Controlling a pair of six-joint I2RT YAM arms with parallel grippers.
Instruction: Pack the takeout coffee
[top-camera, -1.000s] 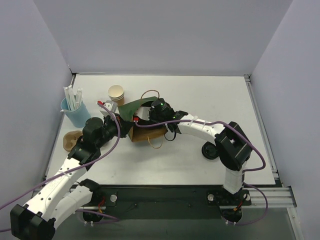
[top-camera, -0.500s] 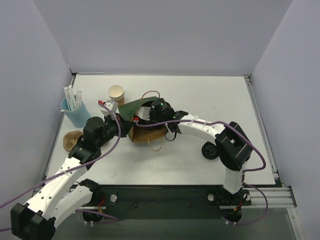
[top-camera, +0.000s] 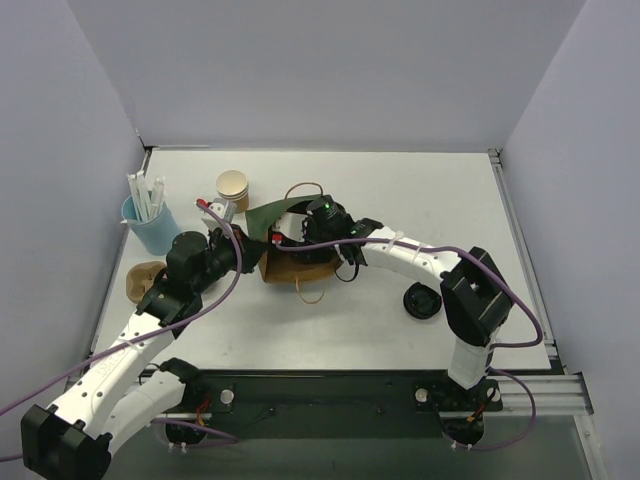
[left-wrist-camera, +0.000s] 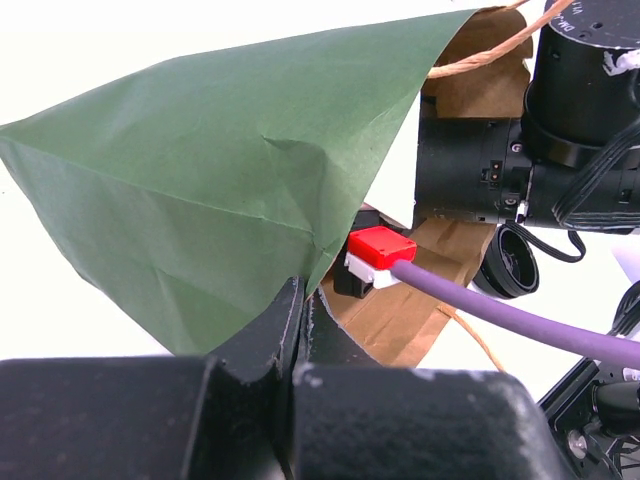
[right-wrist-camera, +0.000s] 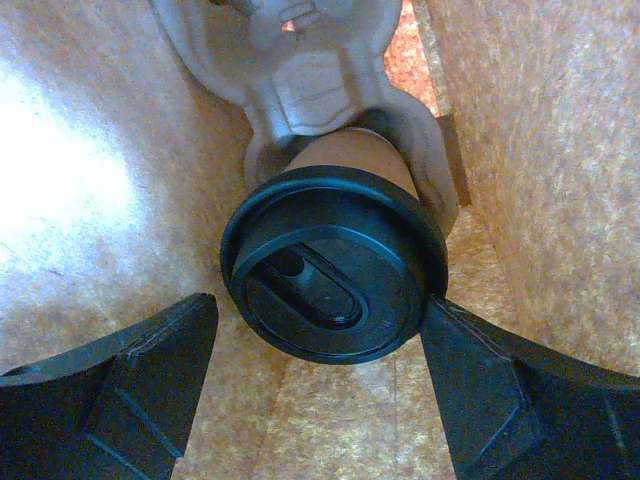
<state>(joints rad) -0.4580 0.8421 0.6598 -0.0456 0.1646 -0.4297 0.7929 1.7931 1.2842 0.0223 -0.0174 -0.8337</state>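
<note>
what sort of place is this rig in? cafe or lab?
Probably a lab test cell, not a café: plain walls box in a white table, a left arm and right arm are bolted at its near edge, with staged props: paper cups, straws, green bag.

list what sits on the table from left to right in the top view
blue cup of straws → upright tan paper cup → green paper bag → loose black lid
</note>
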